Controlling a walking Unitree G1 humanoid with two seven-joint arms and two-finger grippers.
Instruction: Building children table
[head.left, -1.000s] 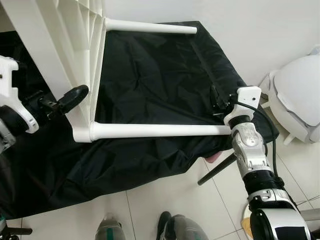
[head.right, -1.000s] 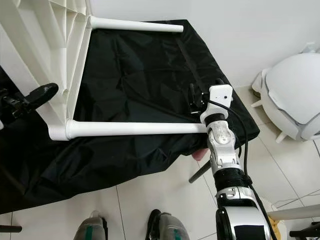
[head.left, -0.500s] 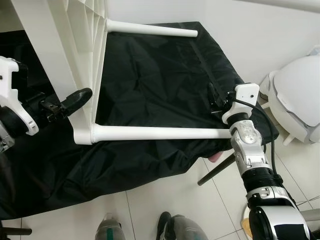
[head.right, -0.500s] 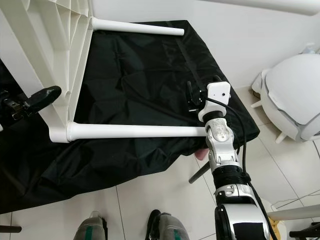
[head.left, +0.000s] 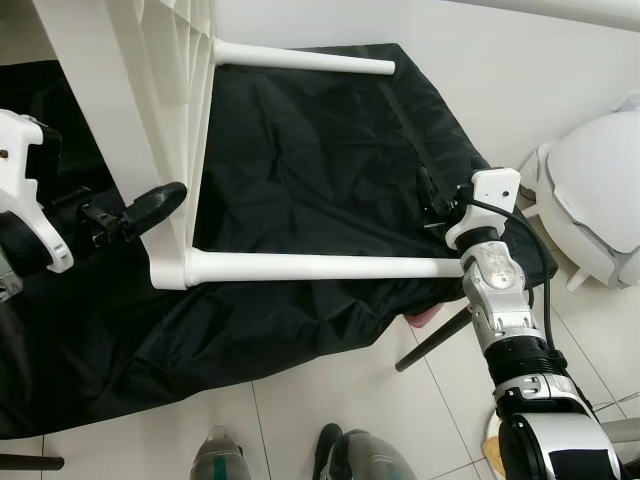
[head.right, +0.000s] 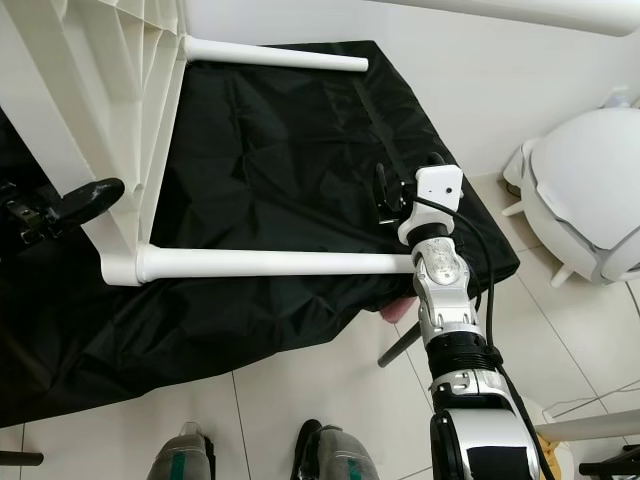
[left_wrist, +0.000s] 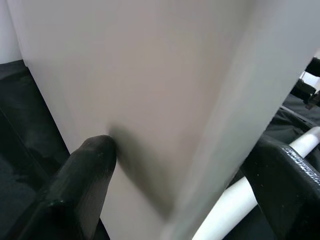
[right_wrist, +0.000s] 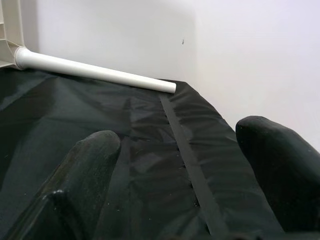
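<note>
I see no writing anywhere. The white tabletop (head.left: 130, 110) stands on its edge over a black cloth (head.left: 300, 170). The left gripper (left_wrist: 175, 170) has its fingers (left_wrist: 85, 175) wide apart with the tabletop's edge between them. The right gripper (right_wrist: 175, 165) is open and empty, low over the cloth beside the end of the near white leg (head.left: 320, 266).

both head eyes looked steeply down on the same black cloth (head.left: 300, 200). the left wrist camera sat very close against the white tabletop (left_wrist: 150, 100); the right wrist camera faced a far leg (right_wrist: 95, 72).
</note>
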